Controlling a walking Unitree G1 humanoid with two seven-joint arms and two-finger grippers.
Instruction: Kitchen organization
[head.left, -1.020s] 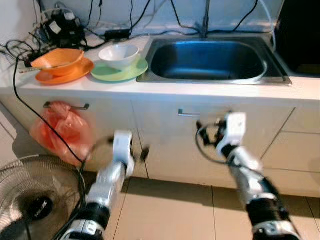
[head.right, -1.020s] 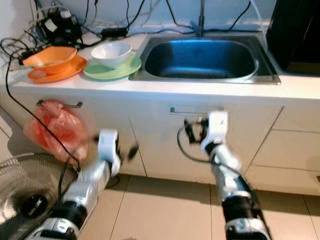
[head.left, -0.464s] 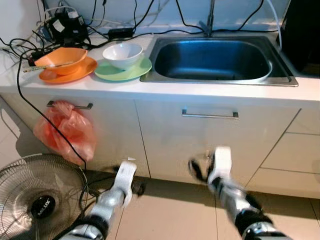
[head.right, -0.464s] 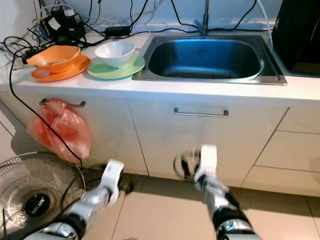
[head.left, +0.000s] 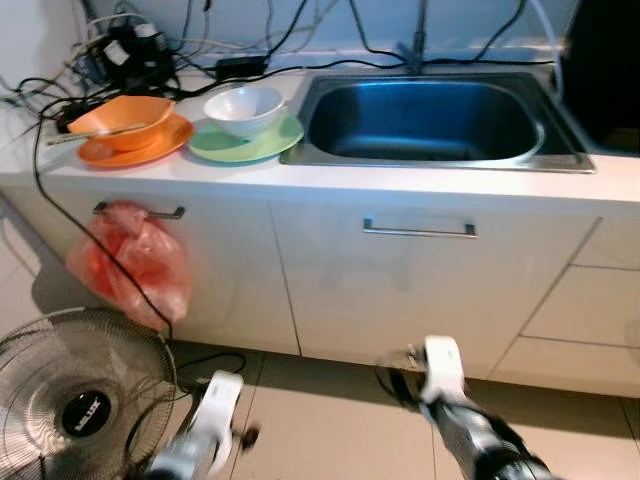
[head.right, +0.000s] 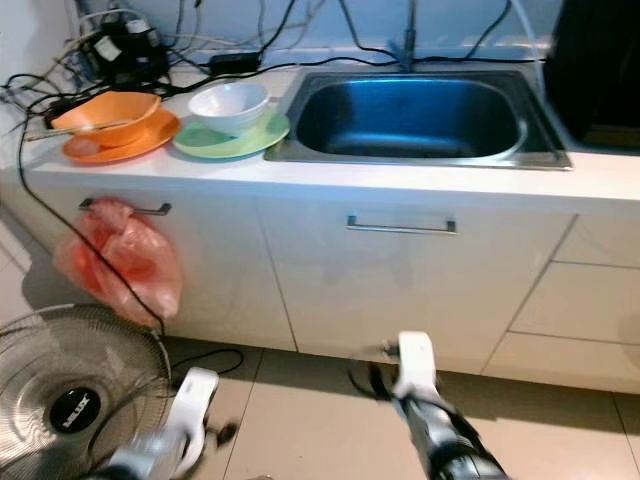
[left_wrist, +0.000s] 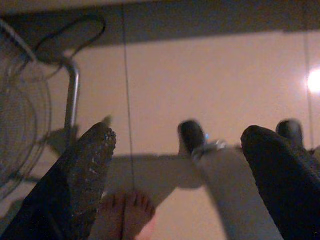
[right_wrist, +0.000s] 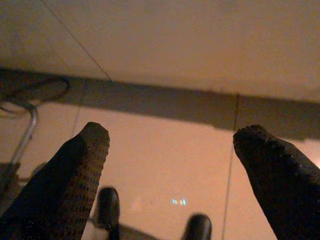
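White counter: orange bowl with chopsticks on an orange plate, far left. Beside it, a white bowl on a round green plate. Right of these, a rectangular steel sink. Crinkled orange bag hangs from the left cabinet handle. Left gripper and right gripper hang low over glossy beige tiles, textured black fingers spread, empty. Wire fan near left.
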